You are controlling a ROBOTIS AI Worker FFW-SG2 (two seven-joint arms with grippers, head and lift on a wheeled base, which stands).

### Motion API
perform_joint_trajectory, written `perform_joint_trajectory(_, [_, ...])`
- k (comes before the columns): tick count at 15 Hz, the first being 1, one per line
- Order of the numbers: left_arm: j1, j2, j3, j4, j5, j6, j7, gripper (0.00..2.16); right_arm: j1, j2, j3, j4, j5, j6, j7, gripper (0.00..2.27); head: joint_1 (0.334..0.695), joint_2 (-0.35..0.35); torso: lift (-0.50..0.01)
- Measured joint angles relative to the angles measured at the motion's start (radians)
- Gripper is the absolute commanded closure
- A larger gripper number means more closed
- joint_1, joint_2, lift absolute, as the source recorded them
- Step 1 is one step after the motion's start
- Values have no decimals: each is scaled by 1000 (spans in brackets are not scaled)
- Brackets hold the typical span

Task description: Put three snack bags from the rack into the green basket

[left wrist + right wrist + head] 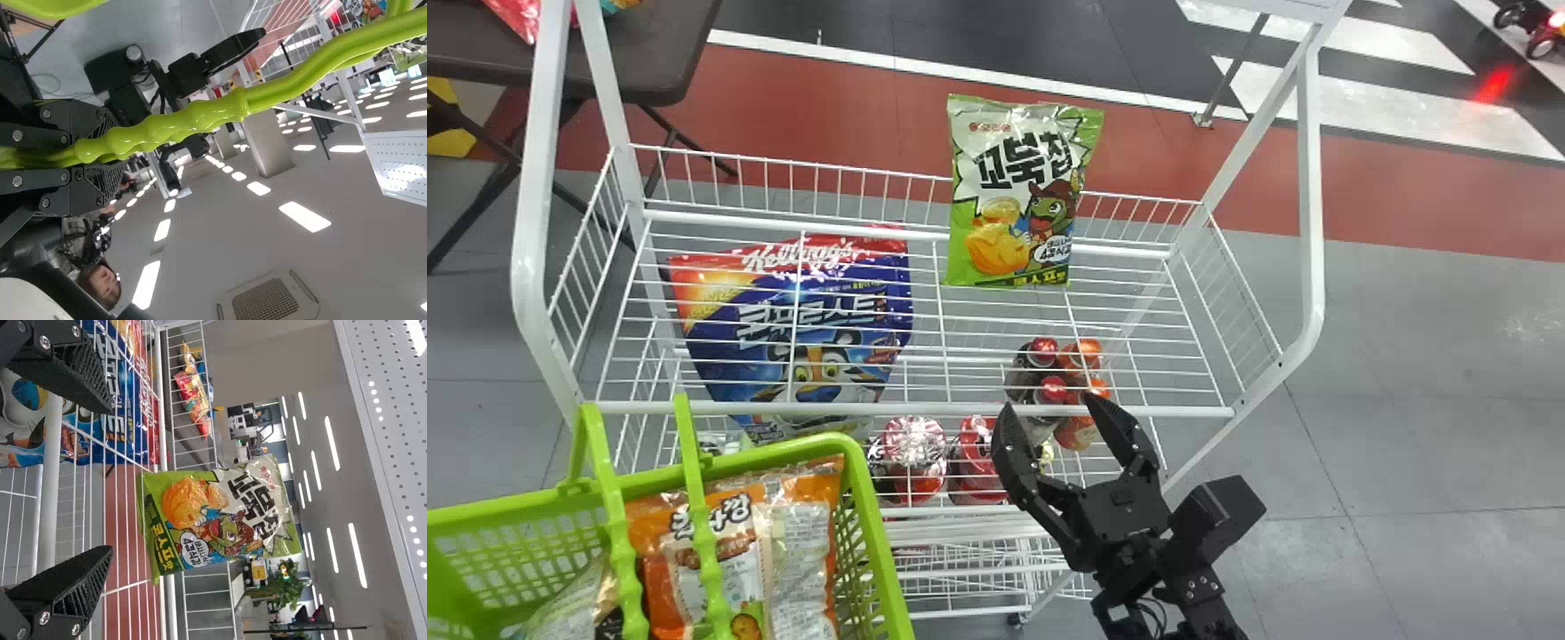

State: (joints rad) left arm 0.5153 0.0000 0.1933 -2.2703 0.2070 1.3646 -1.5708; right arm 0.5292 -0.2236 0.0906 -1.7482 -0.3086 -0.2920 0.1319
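Note:
In the head view, my right gripper [1054, 416] stands open at the front edge of the rack [1218, 411], with nothing between its fingers. Farther back, a green-and-white snack bag [1014, 200] leans upright against the rack's rear rail. The right wrist view has this snack bag [217, 517] beyond my open right gripper [107, 479], apart from it. At the lower left of the head view, the green basket [876, 542] holds an orange snack bag [694, 556] and other packaging. In the left wrist view, my left gripper [110, 157] is shut on the basket's green handle [160, 130].
A large blue cereal bag [809, 324] occupies the rack's left half. Red-capped bottles [1040, 382] and red packages [911, 458] show through the wires below. White rack posts rise at both sides, and a dark table [649, 53] stands behind at the left.

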Motion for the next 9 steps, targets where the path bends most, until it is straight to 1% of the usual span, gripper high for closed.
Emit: perform_joint_trajectory(9, [0, 0, 2, 5, 0, -6, 0, 2148, -7, 3, 0, 17, -3, 8, 0, 80, 695, -287, 0])
